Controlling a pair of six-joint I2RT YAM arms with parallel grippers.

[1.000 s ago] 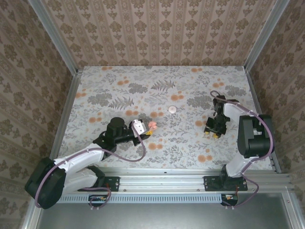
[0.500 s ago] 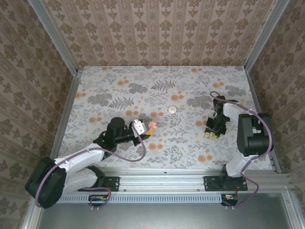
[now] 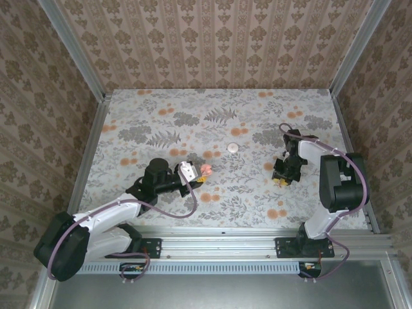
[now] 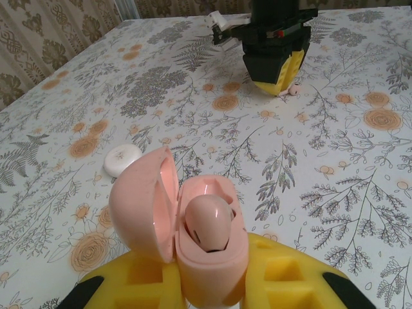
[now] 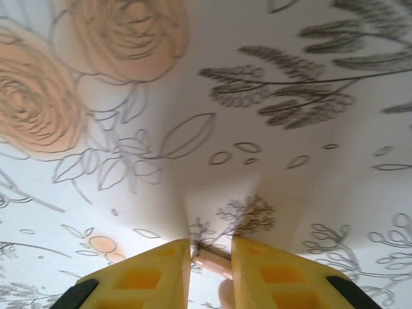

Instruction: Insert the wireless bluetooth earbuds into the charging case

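Observation:
My left gripper [image 4: 209,278] is shut on the pink charging case [image 4: 212,270], which it holds well above the table near the middle [image 3: 206,169]. The case lid [image 4: 143,201] stands open to the left. One pale pink earbud [image 4: 209,226] sits in a case socket. My right gripper [image 5: 210,256] is down on the table at the right [image 3: 282,177]. A second small pink earbud [image 5: 214,262] lies crosswise between its yellow fingers [image 5: 270,273], its stem touching both pads. In the left wrist view that bud [image 4: 293,92] peeks out beside the right gripper [image 4: 273,64].
A small white round disc [image 3: 233,147] lies on the flowered tablecloth [image 3: 161,122] near the middle, right of the case [image 4: 122,159]. The cloth lies flat around the right fingertips. Patterned walls enclose the table on three sides.
My right gripper has shifted slightly left and its jaws have narrowed onto the earbud on the table. The left arm and the case have stayed put.

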